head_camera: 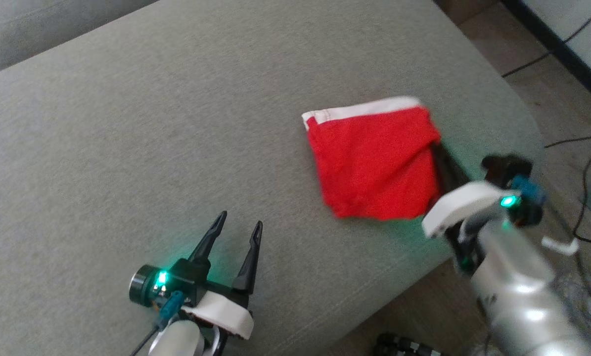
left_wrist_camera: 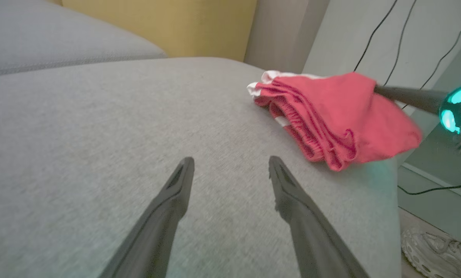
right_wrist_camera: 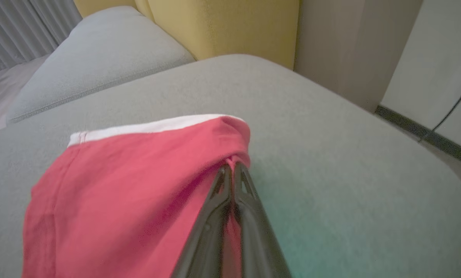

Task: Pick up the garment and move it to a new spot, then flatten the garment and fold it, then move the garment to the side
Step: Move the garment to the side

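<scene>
Nearest the robot, the left gripper (head_camera: 241,219) hovers low over the bare grey seat cushion (head_camera: 176,123), its 2 fingers spread wide with nothing between them. It is well apart from the cloth, which probably means it is parked out of the way so that 1 arm can finish alone. Farther out and to the right, the right gripper (head_camera: 438,151) reaches in from beyond the cushion's right edge. Its 2 fingers are pressed together on the right-hand edge of the garment (head_camera: 374,158), close to the far corner. The right wrist view shows the red cloth pinched at the gripper (right_wrist_camera: 230,166), bunching into a small pucker there. In the left wrist view the garment (left_wrist_camera: 330,112) shows several stacked layers along its open side, and its gripped end seems raised off the cushion while the other end rests on it. It therefore looks already folded, and the hold on a single edge suits dragging or lifting the bundle sideways, which I judge to be the last step. The pinch may not catch every layer, so the fold could slip open. A white band (head_camera: 359,108) runs along the far edge of the garment. Beyond the cushion lie pale floor (head_camera: 522,54) and dark cables (head_camera: 587,163).
</scene>
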Tool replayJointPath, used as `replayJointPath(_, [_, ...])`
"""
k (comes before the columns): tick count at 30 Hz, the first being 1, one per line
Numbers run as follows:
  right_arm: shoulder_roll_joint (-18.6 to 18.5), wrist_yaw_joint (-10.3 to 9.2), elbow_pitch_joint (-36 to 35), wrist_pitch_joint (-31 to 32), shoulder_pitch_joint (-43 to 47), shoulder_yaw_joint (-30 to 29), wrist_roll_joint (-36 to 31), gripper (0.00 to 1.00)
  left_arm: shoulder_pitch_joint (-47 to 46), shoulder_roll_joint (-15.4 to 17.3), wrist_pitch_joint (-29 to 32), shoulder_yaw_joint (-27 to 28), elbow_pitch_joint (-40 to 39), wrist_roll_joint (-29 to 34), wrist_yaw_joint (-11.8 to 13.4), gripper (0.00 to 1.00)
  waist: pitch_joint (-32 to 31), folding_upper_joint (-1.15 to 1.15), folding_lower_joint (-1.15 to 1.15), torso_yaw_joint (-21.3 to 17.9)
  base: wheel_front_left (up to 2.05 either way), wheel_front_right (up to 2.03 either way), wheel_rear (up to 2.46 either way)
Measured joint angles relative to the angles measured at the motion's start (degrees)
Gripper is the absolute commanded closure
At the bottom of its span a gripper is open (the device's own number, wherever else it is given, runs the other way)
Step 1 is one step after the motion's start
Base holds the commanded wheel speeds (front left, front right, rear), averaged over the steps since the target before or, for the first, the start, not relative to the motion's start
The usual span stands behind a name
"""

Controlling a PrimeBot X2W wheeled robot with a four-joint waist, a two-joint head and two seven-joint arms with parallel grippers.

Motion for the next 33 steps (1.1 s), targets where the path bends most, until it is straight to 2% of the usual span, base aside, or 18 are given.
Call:
replayJointPath(7, [-5.84,0.0,5.37,0.0,-10.58,-7.5,-8.12,1.0,-0.17,0.0,-0.01,0.93,0.03,2.54,-0.52,0.0,2.83,0.0,0.0,3.58,0.0,0.0,0.0])
replayJointPath(12, [-9.95,0.0,9.6,0.0,-15.02,-14.95,-13.56,1.0,-1.83,-0.32,-0.1,1.04,-1.09,3.9,-1.02,0.0,5.47,0.0,0.0,5.99,0.0,0.0,0.0])
replayJointPath(20, [-11.78,0.0,11.17,0.0,-18.72,-25.79,-21.41,0.98,-3.0,-0.96,-0.51,1.21,-2.42,5.44,-1.44,0.0,7.99,0.0,0.0,8.0,0.0,0.0,0.0])
replayJointPath(21, [-11.8,0.0,10.8,0.0,-18.78,-27.47,-22.87,0.42,-3.07,-1.0,-0.52,1.3,-2.49,5.58,-1.45,0.0,8.11,0.0,0.0,8.09,0.0,0.0,0.0])
replayJointPath(22, [-11.8,0.0,10.46,0.0,-18.77,-29.05,-24.25,0.0,-3.1,-1.04,-0.52,1.41,-2.53,5.76,-1.45,0.0,8.17,0.0,0.0,8.17,0.0,0.0,0.0])
replayJointPath(25, [-10.99,0.0,8.58,0.0,-18.65,-32.81,-26.99,0.0,-3.15,-1.21,-0.51,1.93,-2.53,5.79,-1.43,0.0,8.02,0.0,0.0,8.3,0.0,0.0,0.0])
replayJointPath(28, [-8.2,0.0,3.6,0.0,-18.62,-33.43,-27.92,0.0,-3.43,-1.25,-0.49,3.16,-2.36,5.79,-1.21,0.0,7.49,0.0,0.0,8.55,0.0,0.0,0.0])
replayJointPath(33, [-2.57,0.0,-4.54,0.0,-16.47,-27.51,-24.99,0.0,-4.2,-0.93,-0.43,6.31,-1.98,5.53,0.79,0.0,6.1,0.0,0.0,10.02,0.0,0.0,0.0])
